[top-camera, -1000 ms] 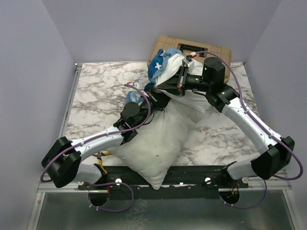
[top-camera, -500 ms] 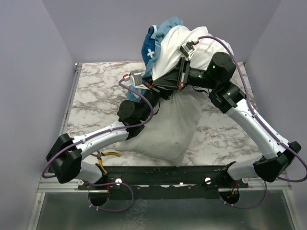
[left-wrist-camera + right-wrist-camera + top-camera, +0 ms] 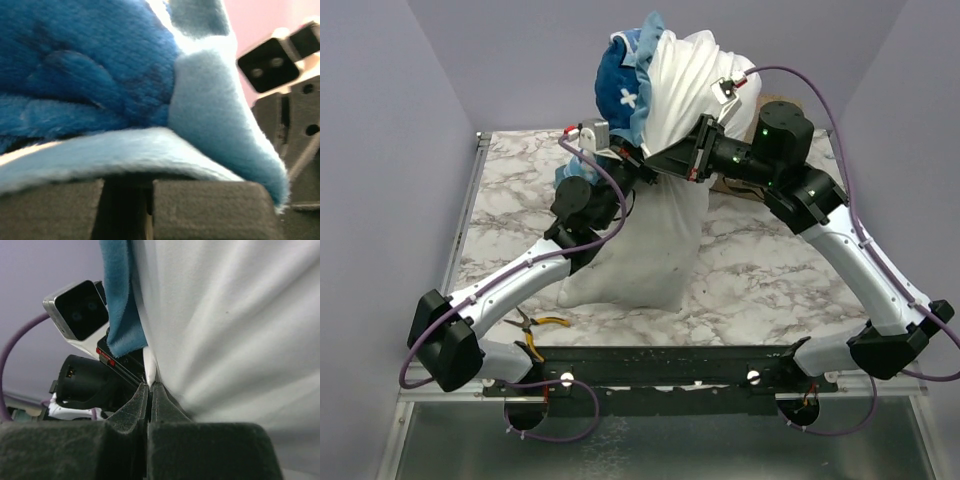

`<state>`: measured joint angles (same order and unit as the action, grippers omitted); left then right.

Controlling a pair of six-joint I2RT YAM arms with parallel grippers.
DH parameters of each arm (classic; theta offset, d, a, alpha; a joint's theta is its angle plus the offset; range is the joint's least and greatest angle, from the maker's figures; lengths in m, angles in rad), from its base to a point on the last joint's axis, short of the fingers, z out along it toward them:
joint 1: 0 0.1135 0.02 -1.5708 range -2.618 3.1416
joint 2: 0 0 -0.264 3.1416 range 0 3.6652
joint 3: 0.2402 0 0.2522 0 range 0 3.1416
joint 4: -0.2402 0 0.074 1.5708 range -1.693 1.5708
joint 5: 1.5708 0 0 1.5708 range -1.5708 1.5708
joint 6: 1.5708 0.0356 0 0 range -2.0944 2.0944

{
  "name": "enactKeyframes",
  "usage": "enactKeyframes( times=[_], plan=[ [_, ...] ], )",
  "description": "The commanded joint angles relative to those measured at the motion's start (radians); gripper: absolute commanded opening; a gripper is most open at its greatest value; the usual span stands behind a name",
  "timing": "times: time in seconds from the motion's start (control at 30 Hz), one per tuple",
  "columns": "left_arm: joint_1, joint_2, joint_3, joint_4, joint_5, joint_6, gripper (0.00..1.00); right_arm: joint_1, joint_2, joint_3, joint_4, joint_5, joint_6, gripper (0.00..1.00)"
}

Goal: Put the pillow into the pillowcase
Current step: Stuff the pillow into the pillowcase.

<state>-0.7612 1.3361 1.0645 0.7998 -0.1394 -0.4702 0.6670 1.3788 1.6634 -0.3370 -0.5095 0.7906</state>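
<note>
Hoists the pillowcase (image 3: pixel 620 85) high at 12 o'clock above the desk (image 3: pixel 520 190), somewhat higher than 1 second back, with the bundle then already well above the marble. Stands the pillow (image 3: pixel 655 240) nearly upright as a result, hung from the bunched blue cloth, with only its lower end resting on the desk near the centre, no longer sprawled toward 6 o'clock over the near rail. Looks like a shake-down move: raising the pillowcase mouth to drop the stuffing deeper inside. Leaves most of the pillow bare all the same, hence plenty left to do.

Holds the left end effector (image 3: pixel 127 192) pressed together at 9 o'clock of the bundle, pinching the pale blue plush frill of the pillowcase. Holds the right end effector (image 3: pixel 150 387) pressed together too, at 3 o'clock, nipping a thin white fold just beside that frill, probably the white lining of the pillowcase. Leaves the yellow pliers (image 3: pixel 542 322) untouched at 7 o'clock.
</note>
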Motion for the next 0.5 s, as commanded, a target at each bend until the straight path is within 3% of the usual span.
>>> enactKeyframes(
  times=[0.0, 0.17, 0.37, 0.4, 0.47],
  plan=[
    [0.119, -0.057, 0.134, -0.093, 0.023, -0.111, 0.0, 0.052, 0.022, 0.047, -0.28, 0.023, -0.152, 0.0],
    [0.194, -0.043, 0.038, -0.116, 0.03, -0.352, 0.0, 0.053, 0.132, 0.085, -0.325, -0.047, -0.273, 0.0],
    [0.281, -0.084, -0.094, -0.163, -0.025, -0.487, 0.0, 0.057, 0.208, 0.032, -0.324, -0.127, -0.279, 0.02],
    [0.302, -0.094, -0.109, -0.19, -0.031, -0.509, 0.0, 0.057, 0.213, 0.042, -0.333, -0.111, -0.293, 0.08],
    [0.348, -0.105, -0.138, -0.214, -0.022, -0.547, 0.0, 0.056, 0.214, 0.087, -0.376, -0.022, -0.342, 0.36]
  ],
)
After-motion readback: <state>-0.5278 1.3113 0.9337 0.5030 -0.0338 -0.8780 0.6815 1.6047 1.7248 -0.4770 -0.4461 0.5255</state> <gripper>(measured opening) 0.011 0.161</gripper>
